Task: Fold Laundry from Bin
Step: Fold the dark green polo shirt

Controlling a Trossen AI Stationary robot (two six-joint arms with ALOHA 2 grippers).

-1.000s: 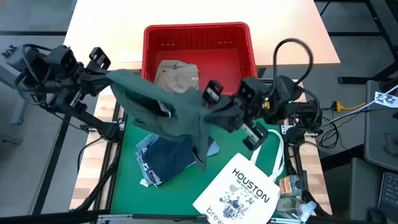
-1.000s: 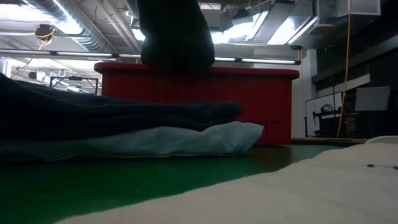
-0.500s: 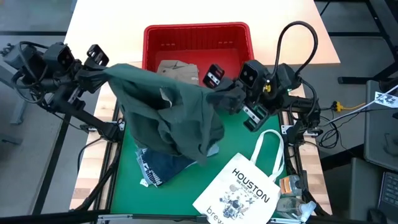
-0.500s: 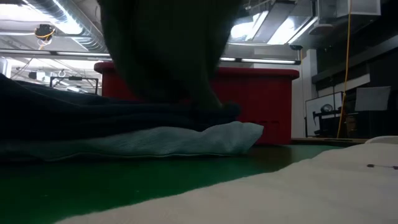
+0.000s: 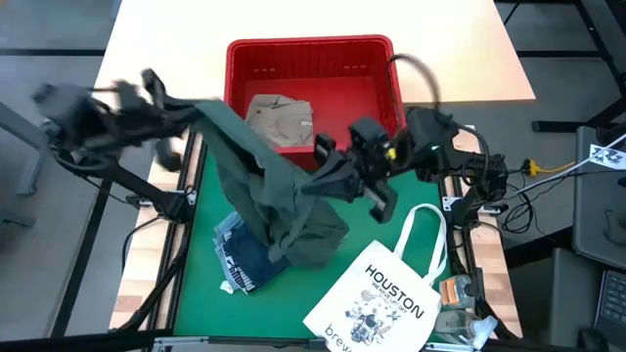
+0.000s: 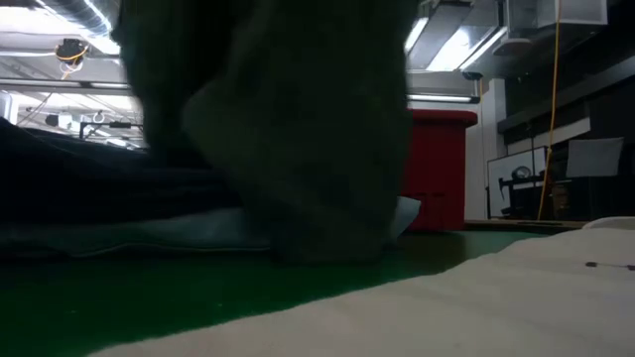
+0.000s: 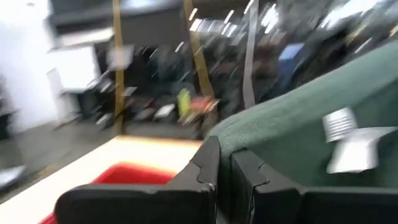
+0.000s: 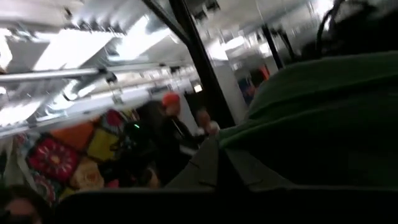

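Dark green garment point(image 5: 279, 191) | limp, light, drapes | I hold it pinched between left gripper point(image 5: 186, 106) and right gripper point(image 5: 331, 168) | best held at edges

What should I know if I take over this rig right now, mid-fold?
Left claw: shut on the dark green garment, raised over the table's left side.
Right claw: shut on the same garment, over the mat's middle.
The garment hangs stretched between the two claws; its lower end bunches on the green mat, over the denim piece.
The khaki garment is in the red bin.
The white HOUSTON tote bag lies at the mat's near right corner.
Done: green garment out of the bin.
Left: spread and fold it, then the khaki one.
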